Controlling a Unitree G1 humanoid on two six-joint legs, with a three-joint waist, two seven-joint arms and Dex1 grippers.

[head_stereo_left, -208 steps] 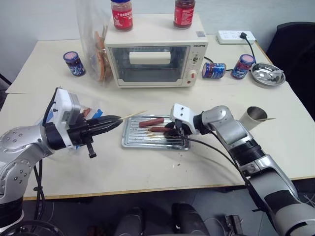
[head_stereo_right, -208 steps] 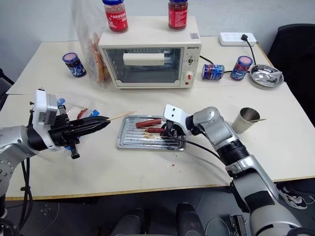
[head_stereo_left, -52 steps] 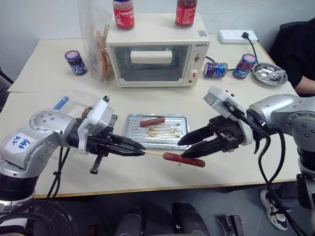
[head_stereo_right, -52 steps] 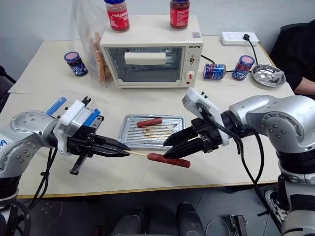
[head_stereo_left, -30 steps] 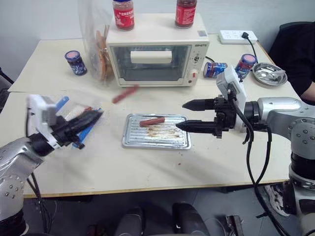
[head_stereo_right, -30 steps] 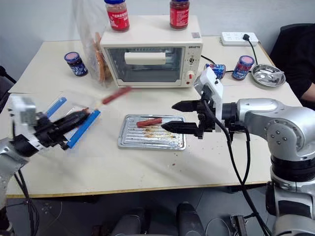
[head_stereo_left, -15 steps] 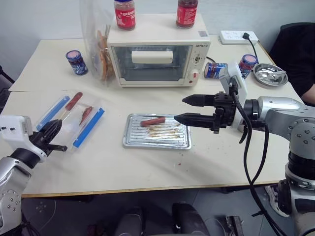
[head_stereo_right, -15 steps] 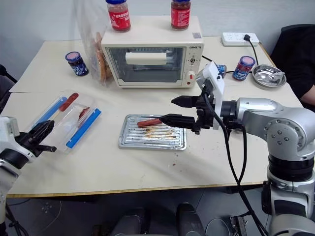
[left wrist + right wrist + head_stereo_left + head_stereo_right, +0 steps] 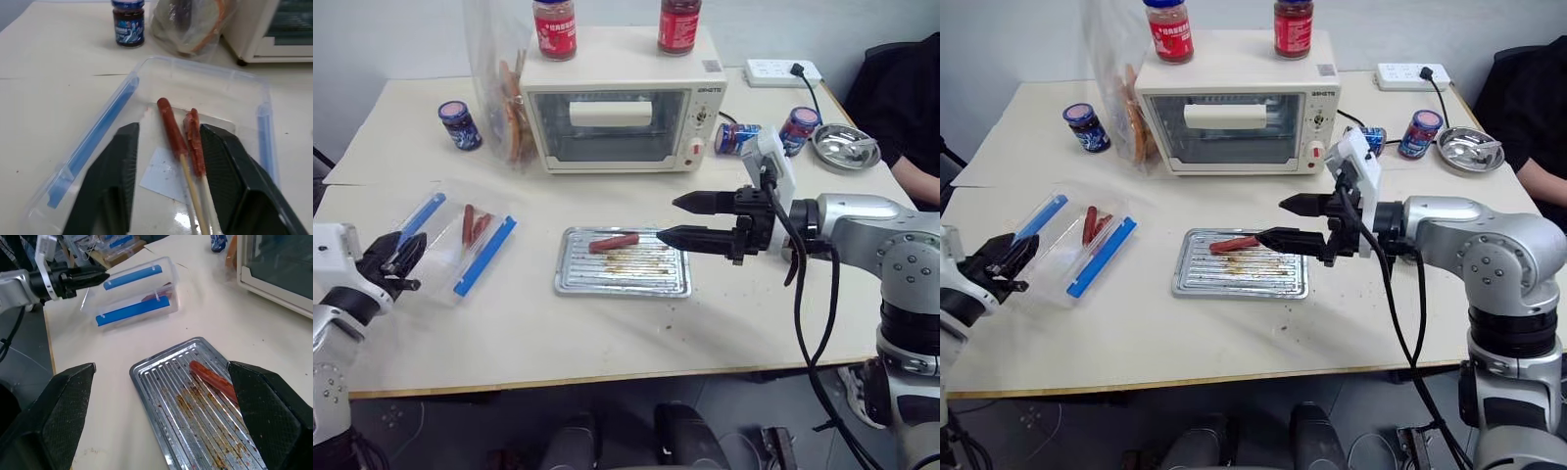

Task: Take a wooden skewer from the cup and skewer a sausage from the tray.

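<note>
The left gripper (image 9: 168, 188) hangs at the near left edge of the beige table (image 9: 607, 323), its black fingers (image 9: 110, 181) spread apart with nothing between them. Just in front of it lies a clear plastic container with blue edges (image 9: 105, 120), and inside rest two reddish-brown sausages, each on a thin pale wooden skewer (image 9: 193, 191); the longer skewered sausage (image 9: 171, 127) sits right beside the shorter one (image 9: 194, 142).

Over on the right, the right gripper (image 9: 690, 220) hovers above the right end of the flat ridged silver baking tray (image 9: 607, 282), pointing left, jaws released wide and empty. One red sausage (image 9: 613, 241) lies on the tray's far side, among brown grease stains.

Behind the tray stands a cream toaster oven (image 9: 622, 103) with two red-labelled jars (image 9: 555, 29) on top. A blue-labelled jar (image 9: 460, 125) stands far left, and a shallow round steel dish (image 9: 847, 147) sits at the far right.
</note>
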